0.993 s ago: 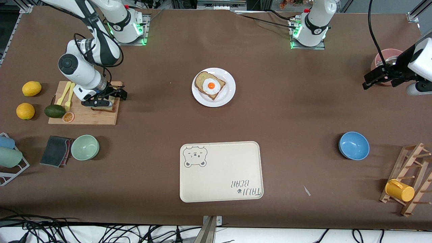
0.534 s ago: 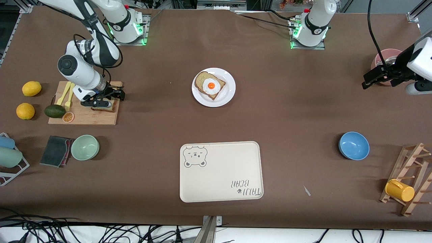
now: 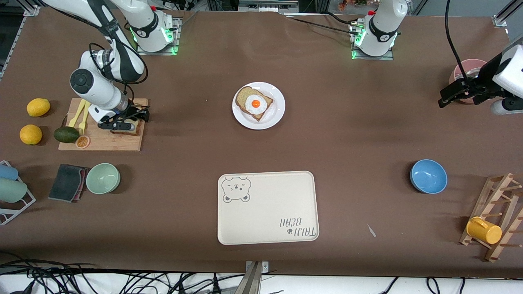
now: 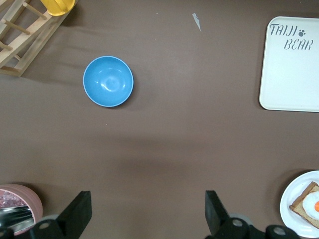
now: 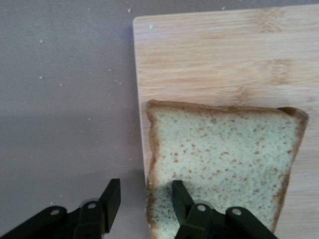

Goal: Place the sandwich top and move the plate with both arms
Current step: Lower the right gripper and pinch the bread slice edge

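the right gripper [image 5: 144, 201] sits low on the wooden cutting board [image 3: 107, 140], its two black fingers either side of the crusty edge of the sandwich top [image 5: 224, 169] (a flat, speckled, square bread slice), not yet squeezed tight. the round white plate [image 3: 276, 116] lies mid-table. the left gripper [image 4: 144, 211] waits, wide open, over bare brown table near a pink bowl [image 3: 470, 67].

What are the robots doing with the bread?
The right gripper is down at the wooden cutting board, its fingers set either side of one edge of the plain bread slice, which lies flat on the board. That slice goes on top of the egg bread on the white plate in the middle of the table. The left gripper waits open, over the table near the pink bowl.
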`<action>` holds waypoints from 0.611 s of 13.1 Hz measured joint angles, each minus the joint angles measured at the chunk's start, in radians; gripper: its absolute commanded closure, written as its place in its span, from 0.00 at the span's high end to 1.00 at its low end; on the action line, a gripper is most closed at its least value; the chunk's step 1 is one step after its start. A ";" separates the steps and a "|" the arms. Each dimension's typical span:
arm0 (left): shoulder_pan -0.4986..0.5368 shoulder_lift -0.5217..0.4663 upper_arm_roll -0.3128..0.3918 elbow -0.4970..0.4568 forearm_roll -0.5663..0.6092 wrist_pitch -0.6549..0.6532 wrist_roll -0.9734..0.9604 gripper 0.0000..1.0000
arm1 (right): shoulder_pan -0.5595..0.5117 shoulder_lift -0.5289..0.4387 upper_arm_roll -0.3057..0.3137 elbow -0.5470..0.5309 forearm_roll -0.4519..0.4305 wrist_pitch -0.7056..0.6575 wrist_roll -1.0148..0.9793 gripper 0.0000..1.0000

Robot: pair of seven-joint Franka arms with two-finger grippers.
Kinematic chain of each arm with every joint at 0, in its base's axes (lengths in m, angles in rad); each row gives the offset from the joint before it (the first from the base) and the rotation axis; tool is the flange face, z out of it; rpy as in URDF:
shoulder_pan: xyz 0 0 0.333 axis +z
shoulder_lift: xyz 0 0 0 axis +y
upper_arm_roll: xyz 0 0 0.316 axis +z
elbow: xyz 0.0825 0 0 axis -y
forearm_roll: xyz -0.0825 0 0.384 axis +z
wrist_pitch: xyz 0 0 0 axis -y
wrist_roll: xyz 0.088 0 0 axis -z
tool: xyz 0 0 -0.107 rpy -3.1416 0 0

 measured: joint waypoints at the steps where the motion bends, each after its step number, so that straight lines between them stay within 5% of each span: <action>1: 0.000 0.000 0.000 0.000 0.000 0.000 0.000 1.00 | 0.000 0.002 -0.003 0.000 0.000 0.000 0.000 0.35; 8: 0.000 0.000 0.000 0.000 0.000 0.000 0.000 1.00 | 0.000 0.010 -0.015 0.004 -0.009 -0.011 0.000 0.03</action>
